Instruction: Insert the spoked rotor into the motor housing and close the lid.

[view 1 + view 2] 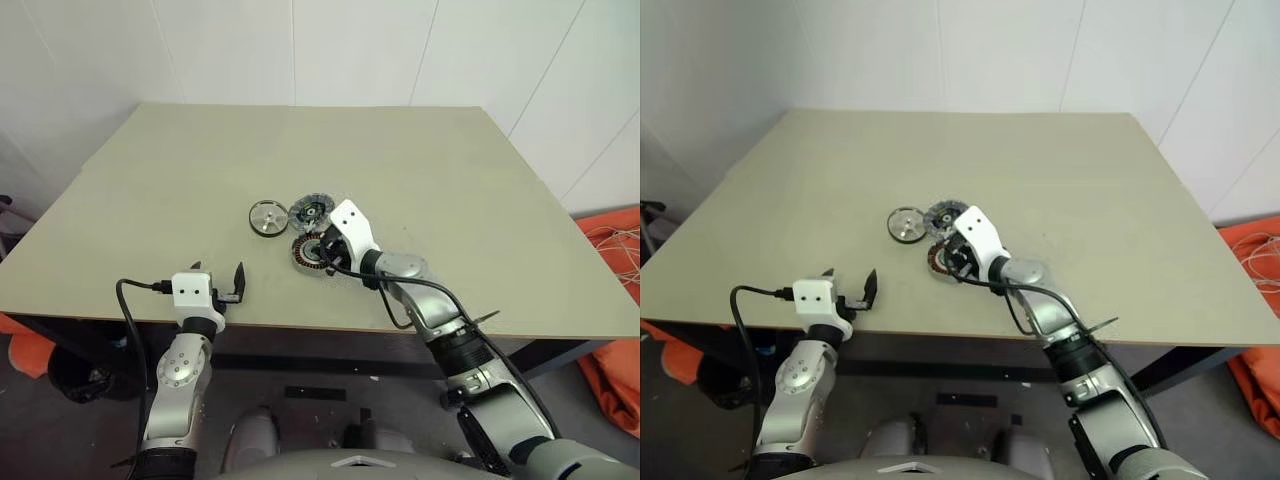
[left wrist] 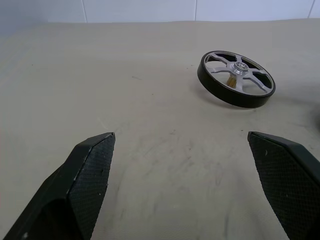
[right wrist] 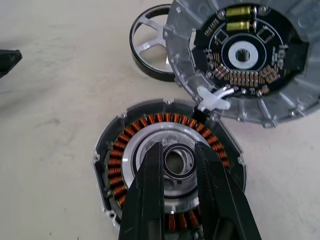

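Beige and flat, the table (image 1: 450, 200) held all three motor parts close together near its middle, and we judged the job barely started. The spoked rotor (image 1: 268, 217) lay by itself on the table, just left of the others, so it was not yet in the motor housing (image 3: 167, 165). The lid (image 3: 245, 55) was off too. It sat behind the housing, touching its edge, with its inside and little electric parts facing up. So putting the rotor in and closing the lid were both left to do.

The housing was a round dark ring with copper wire coils around a shiny silver hub. Our right gripper (image 3: 176, 162) hung right over that hub, its two black fingers nearly together and most likely gripping it. Our left gripper (image 2: 182, 155) waited at the near table edge, spread wide and empty.
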`<state>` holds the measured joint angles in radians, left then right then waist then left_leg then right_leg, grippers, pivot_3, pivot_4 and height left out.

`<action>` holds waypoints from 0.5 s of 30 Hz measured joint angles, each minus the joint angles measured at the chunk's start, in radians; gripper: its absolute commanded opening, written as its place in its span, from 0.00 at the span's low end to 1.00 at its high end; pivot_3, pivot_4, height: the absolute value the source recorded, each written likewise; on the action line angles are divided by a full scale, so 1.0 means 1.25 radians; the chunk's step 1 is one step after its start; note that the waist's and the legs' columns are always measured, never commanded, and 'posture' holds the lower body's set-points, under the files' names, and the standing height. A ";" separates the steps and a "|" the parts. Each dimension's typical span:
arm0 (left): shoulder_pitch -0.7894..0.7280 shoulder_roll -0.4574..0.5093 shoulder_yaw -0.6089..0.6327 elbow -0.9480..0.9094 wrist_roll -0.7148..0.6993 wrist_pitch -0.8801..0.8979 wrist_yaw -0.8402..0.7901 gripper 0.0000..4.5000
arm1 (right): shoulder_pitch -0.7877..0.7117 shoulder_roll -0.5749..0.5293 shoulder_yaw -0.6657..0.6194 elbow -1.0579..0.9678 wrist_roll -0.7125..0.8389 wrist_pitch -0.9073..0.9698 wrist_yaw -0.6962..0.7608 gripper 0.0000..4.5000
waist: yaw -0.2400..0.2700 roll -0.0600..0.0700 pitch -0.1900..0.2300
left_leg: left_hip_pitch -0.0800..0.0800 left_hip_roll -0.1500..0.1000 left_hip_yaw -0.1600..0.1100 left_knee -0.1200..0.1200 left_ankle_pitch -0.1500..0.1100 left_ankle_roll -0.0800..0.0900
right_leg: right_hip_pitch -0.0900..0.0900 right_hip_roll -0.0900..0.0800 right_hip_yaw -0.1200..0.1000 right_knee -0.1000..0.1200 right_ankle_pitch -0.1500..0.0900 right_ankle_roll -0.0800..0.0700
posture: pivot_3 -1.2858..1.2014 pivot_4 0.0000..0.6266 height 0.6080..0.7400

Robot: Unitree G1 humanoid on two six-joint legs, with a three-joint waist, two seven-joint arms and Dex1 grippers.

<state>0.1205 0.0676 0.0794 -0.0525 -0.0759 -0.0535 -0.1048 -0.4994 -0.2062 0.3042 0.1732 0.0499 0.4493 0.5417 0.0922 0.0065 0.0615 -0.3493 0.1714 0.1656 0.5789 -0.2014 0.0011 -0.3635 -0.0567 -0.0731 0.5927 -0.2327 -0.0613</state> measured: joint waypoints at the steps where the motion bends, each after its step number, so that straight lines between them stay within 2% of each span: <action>1: 0.000 0.000 0.000 0.000 0.000 0.000 0.000 1.00 | -0.005 0.005 0.001 0.014 -0.003 -0.009 0.002 0.13 | 0.000 0.000 0.000 | 0.000 0.000 0.000 0.000 0.000 0.000 | 0.000 0.000 0.000 0.000 0.000 0.000 | 0.52 0.00 1.00; 15: 0.000 0.000 0.001 0.000 0.000 0.000 0.000 1.00 | -0.014 0.019 0.004 0.065 -0.028 -0.048 0.020 0.13 | 0.000 0.000 0.000 | 0.000 0.000 0.000 0.001 0.000 0.000 | 0.000 0.000 0.000 0.001 0.000 0.000 | 0.52 0.00 1.00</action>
<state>0.1203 0.0679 0.0805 -0.0525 -0.0756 -0.0535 -0.1043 -0.5175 -0.1823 0.3088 0.2545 0.0145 0.3891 0.5662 0.0925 0.0065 0.0615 -0.3492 0.1715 0.1656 0.5797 -0.2013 0.0011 -0.3635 -0.0568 -0.0731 0.5938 -0.2326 -0.0615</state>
